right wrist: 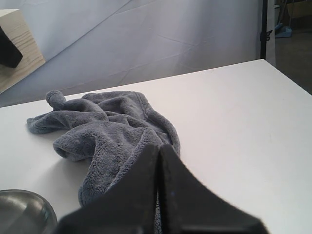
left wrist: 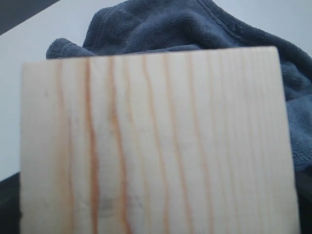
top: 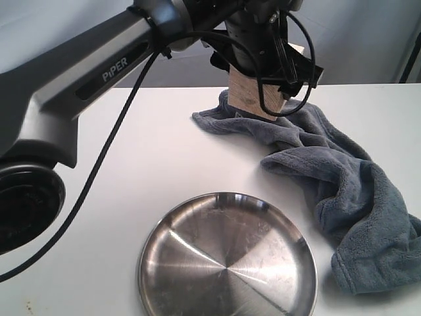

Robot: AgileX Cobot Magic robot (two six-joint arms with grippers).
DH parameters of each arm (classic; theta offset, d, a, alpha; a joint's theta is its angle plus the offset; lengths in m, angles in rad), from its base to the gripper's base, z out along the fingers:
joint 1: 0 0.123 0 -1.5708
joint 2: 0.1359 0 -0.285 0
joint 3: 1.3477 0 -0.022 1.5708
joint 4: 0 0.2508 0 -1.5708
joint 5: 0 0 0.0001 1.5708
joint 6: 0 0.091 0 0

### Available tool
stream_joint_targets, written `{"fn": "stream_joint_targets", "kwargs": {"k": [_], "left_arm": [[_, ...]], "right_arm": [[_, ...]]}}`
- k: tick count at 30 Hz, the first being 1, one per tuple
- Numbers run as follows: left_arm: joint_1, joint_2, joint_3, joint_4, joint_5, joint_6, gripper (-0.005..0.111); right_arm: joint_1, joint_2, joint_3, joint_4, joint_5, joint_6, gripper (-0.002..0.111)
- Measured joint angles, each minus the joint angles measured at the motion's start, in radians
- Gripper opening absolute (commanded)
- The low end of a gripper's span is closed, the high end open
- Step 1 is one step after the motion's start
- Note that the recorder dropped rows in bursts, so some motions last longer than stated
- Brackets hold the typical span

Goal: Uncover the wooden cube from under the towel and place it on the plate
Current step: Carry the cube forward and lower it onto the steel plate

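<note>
The wooden cube (top: 252, 100) hangs tilted above the far end of the towel (top: 342, 178), with my left gripper (top: 266, 76) shut on it from above. In the left wrist view the cube's grained face (left wrist: 156, 146) fills most of the picture and hides the fingers, with the towel (left wrist: 161, 24) behind it. The plate (top: 227, 263) lies empty at the front of the table. My right gripper (right wrist: 159, 152) is shut on nothing, high over the table beside the towel (right wrist: 112, 126). From there the cube (right wrist: 22, 41) shows at the upper edge and the plate's rim (right wrist: 22, 209) at the lower corner.
The left arm's grey link (top: 99, 72) and its black cable (top: 105, 164) cross over the left half of the white table (top: 164, 151). A white backdrop (right wrist: 146, 39) stands behind the table. The table's far edge (right wrist: 287, 73) meets the backdrop.
</note>
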Motion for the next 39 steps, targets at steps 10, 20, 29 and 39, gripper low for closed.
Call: {"fn": "stream_joint_targets", "kwargs": {"k": [10, 20, 29, 39], "left_arm": [[0.000, 0.005, 0.000, -0.023, 0.002, -0.019, 0.000], [-0.080, 0.015, 0.000, 0.086, 0.008, -0.004, 0.000], [-0.086, -0.073, 0.021, -0.203, 0.006, 0.080, 0.000], [-0.083, -0.533, 0.919, -0.251, -0.385, 0.113, 0.000]], "right_arm": [[0.000, 0.000, 0.000, 0.000, 0.000, 0.000, 0.003], [0.000, 0.000, 0.000, 0.000, 0.000, 0.000, 0.003], [0.000, 0.000, 0.000, 0.000, 0.000, 0.000, 0.003], [0.000, 0.000, 0.000, 0.000, 0.000, 0.000, 0.003]]}}
